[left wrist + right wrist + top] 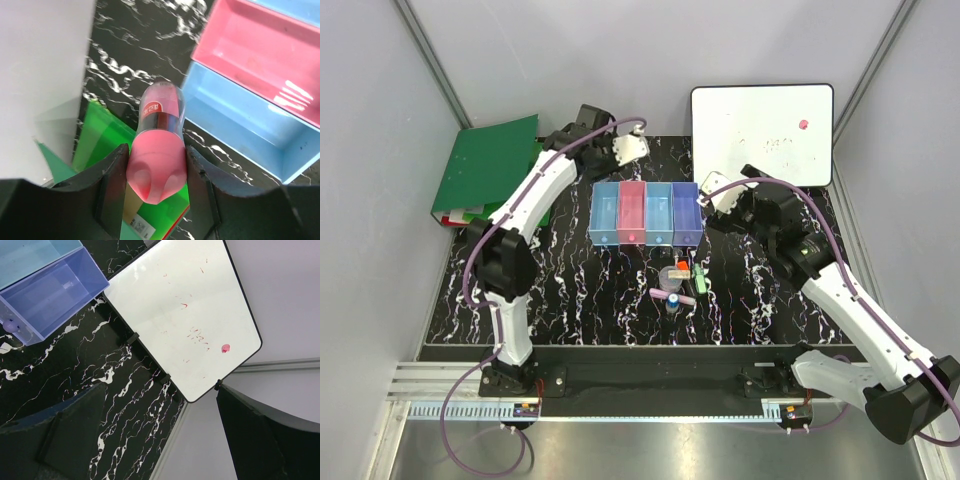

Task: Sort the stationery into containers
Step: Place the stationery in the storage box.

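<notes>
Firstly, nearest the arm bases: loose stationery point(677, 283), a small cluster lying on the marble table point(520, 300), just in front of the bins, touched by neither gripper. Single pieces too small to itemise.

Next out: four bins side by side, long axes running away from the bases:
- left light-blue bin point(605, 215)
- pink bin point(632, 215)
- second light-blue bin point(659, 212)
- violet-blue bin point(686, 212)

Level with the far right corner of that row: right gripper point(160, 390), fingers spread wide, nothing between them. Hanging over bare marble between the violet-blue bin and the whiteboard point(185, 305).

Beyond the far ends of the bins: left gripper point(156, 152), closed snugly on the pink marker point(159, 120), one finger on each side of the barrel.
- Long axis of the marker in line with the fingers, clear-capped end pointing away from the wrist.
- Cap over marble, not over any bin.
- Green binder point(100, 145) below and to one side.
- Left light-blue bin just beside the cap on the other side, pink bin one place further.

Judgement: coming move a short sideways carry over the nearest rim, then release. Left arm plainly the nearer. Intended bin not determinable. Risk: marker dropped crosswise, catching on a rim instead of lying along the bin.
</notes>
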Robot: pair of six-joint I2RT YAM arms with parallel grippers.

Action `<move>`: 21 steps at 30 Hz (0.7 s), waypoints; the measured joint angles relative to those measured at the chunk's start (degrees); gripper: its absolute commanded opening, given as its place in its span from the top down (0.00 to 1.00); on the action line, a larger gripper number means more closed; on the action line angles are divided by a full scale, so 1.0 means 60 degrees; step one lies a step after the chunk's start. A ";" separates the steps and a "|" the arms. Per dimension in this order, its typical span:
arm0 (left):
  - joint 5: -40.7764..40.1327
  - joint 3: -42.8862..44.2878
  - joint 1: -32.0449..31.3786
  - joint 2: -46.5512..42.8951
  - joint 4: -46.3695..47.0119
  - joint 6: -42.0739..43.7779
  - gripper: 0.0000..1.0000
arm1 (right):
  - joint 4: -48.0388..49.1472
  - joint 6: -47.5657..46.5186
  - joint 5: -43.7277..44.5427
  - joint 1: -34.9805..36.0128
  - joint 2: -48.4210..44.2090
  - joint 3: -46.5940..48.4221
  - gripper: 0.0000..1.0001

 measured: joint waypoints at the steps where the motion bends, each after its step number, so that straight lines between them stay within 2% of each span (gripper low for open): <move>1: -0.0015 -0.0178 -0.0029 0.0000 0.0007 0.0051 1.00 | 0.0011 -0.0004 0.0004 0.0000 0.0000 0.0000 0.00; 7: 0.0004 -0.1461 -0.0146 0.0000 -0.0080 0.0277 1.00 | 0.0051 -0.0007 0.0015 0.0000 -0.0058 -0.0025 0.00; 14: 0.0102 -0.1563 -0.0208 0.0018 -0.0102 0.0390 1.00 | 0.0106 -0.0004 0.0007 0.0000 -0.0058 -0.0025 0.00; 15: 0.0142 -0.1526 -0.0208 0.0066 -0.0109 0.0408 0.95 | 0.0127 -0.0004 0.0007 0.0000 -0.0058 -0.0025 0.00; 17: 0.0222 -0.1355 -0.0208 0.0240 -0.0117 0.0448 0.91 | 0.0175 -0.0007 0.0011 0.0000 -0.0058 -0.0025 0.00; 21: 0.0357 -0.1056 -0.0208 0.0765 -0.0076 0.0637 0.87 | 0.0178 -0.0007 0.0011 0.0000 -0.0055 -0.0025 0.00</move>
